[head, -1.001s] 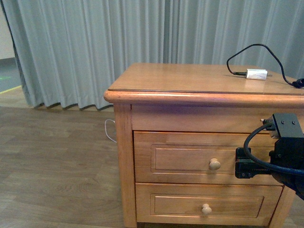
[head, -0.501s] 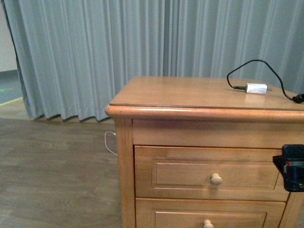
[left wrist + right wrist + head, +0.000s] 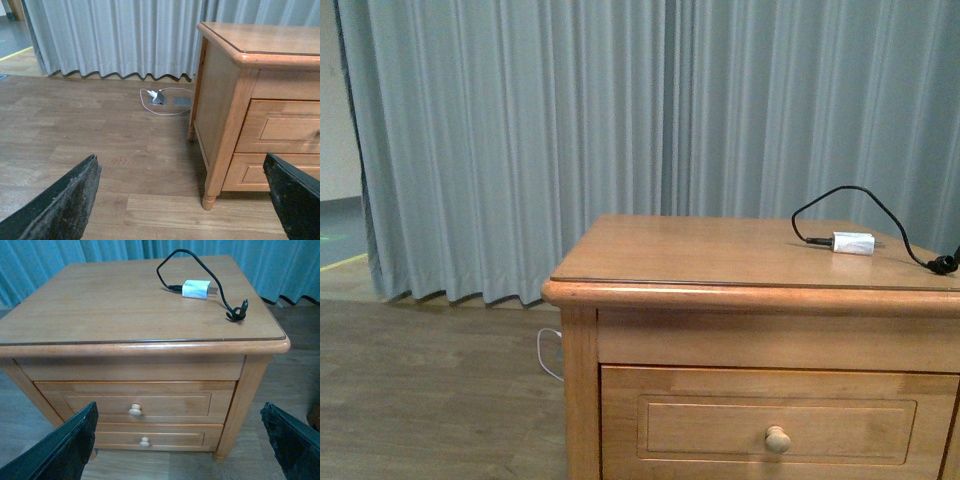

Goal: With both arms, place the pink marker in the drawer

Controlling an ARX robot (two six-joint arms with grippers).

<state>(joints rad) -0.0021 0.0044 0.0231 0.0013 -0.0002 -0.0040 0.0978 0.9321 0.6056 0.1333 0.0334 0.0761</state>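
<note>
The top drawer [image 3: 775,428] of the honey-brown cabinet is closed, its round knob [image 3: 777,439] at the lower edge of the front view. It also shows closed in the right wrist view [image 3: 135,402] and partly in the left wrist view [image 3: 280,130]. The pink marker is not in any view. My left gripper [image 3: 185,210] is open and empty, low over the floor beside the cabinet's side. My right gripper [image 3: 180,450] is open and empty, in front of and above the cabinet. Neither arm shows in the front view.
A white charger block [image 3: 852,243] with a looped black cable [image 3: 880,212] lies on the cabinet top [image 3: 720,250]; it also shows in the right wrist view [image 3: 196,289]. A lower drawer [image 3: 150,436] is closed. Grey curtains [image 3: 570,130] hang behind. A white cable and floor socket [image 3: 162,97] lie on the wood floor.
The front view has tilted upward: the cabinet sits lower in frame and the lower drawer is out of sight. The black arm at the right has left the view.
</note>
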